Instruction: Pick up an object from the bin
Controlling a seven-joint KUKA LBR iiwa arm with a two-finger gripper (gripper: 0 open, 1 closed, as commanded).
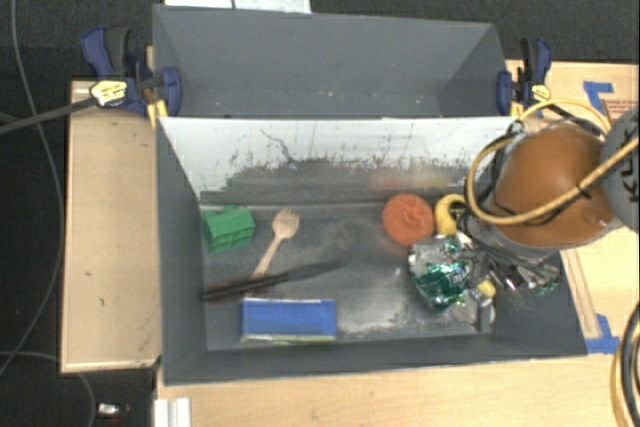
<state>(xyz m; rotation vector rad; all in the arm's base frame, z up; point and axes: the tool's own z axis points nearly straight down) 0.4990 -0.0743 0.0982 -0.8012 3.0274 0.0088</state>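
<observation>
My gripper point(476, 287) is low in the right part of the bin, under the arm's orange dome. Right against its left side lies a crumpled green and silvery shiny thing point(436, 279); I cannot tell whether it is held. An orange round thing point(407, 217) lies just up and left of the gripper, close to the bin's back wall.
Further left lie a small wooden fork point(276, 241), a green block point(229, 227), a thin black stick point(268, 280) and a blue flat block point(289, 318) near the front wall. The arm reaches in over the bin's right rim.
</observation>
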